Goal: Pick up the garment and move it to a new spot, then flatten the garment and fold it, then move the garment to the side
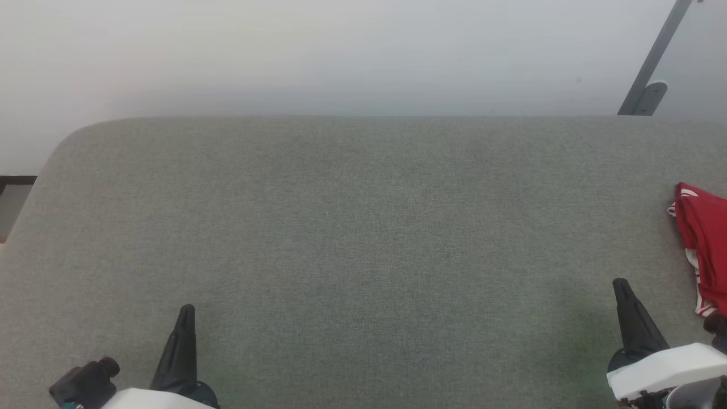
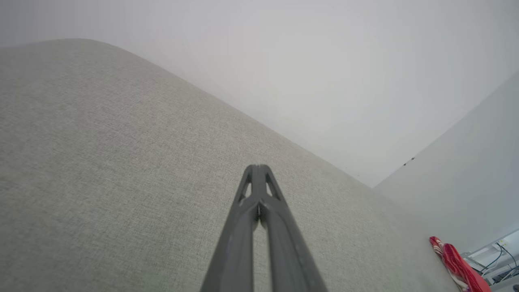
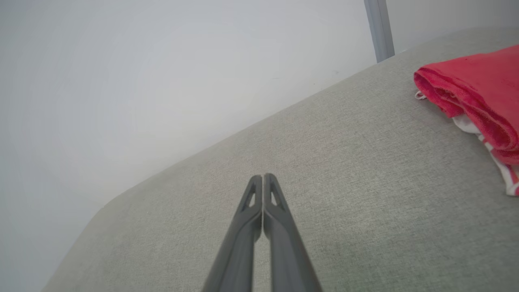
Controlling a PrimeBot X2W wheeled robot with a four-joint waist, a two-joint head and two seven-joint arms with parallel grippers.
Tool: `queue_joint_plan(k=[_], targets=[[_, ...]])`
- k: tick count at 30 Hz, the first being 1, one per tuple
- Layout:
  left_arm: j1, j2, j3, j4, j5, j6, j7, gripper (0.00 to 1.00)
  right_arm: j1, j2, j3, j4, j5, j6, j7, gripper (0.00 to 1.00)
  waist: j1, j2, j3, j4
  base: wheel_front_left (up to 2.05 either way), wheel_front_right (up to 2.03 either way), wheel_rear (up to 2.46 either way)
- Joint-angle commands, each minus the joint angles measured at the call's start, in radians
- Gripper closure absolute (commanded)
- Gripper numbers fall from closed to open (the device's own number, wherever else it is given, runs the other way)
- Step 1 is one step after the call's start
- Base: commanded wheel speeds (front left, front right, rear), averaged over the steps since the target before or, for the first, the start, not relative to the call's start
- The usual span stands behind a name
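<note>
- The folded red garment [image 1: 707, 238] lies at the right edge of the grey fabric desk [image 1: 363, 227], near the right hand [image 1: 620, 282].
- The left hand [image 1: 186, 311] and the right hand are closed on nothing, fingertips together.

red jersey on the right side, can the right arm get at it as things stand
Probably yes. The garment lies on the grey surface just right of the right end effector, nothing between them. The fingers are shut and would need opening first.

Pretty big grey-green woven-fabric surface [image 1: 341, 238] with rounded corners, and a folded-up red jersey with white striped trim [image 1: 707, 238] sitting at its right edge.
</note>
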Motion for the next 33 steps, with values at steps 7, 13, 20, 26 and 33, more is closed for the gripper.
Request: queue_joint_plan(k=[7,13,20,26,33], targets=[[-0.045,0.003,0.002,0.005,-0.121,-0.001,0.027,1.0,-0.041,0.01,-0.009,0.002,0.107,0.0,0.022,1.0,0.0,0.0,-0.002,-0.004,0.0,0.0,0.0],[-0.062,0.001,0.003,0.017,-0.215,-0.001,0.051,1.0,-0.053,0.023,-0.014,0.012,0.193,0.0,0.04,1.0,0.0,0.0,-0.005,-0.008,0.0,0.0,0.0],[-0.08,-0.001,0.005,0.029,-0.301,-0.001,0.073,1.0,-0.064,0.034,-0.018,0.022,0.273,0.0,0.056,1.0,0.0,0.0,-0.007,-0.012,0.0,0.0,0.0],[-0.093,-0.003,0.008,0.039,-0.371,-0.001,0.092,1.0,-0.072,0.043,-0.022,0.03,0.337,0.0,0.07,1.0,0.0,0.0,-0.009,-0.015,0.0,0.0,0.0],[-0.107,-0.006,0.011,0.051,-0.447,-0.001,0.114,1.0,-0.082,0.054,-0.025,0.038,0.407,0.0,0.085,1.0,0.0,0.0,-0.011,-0.019,0.0,0.0,0.0]])
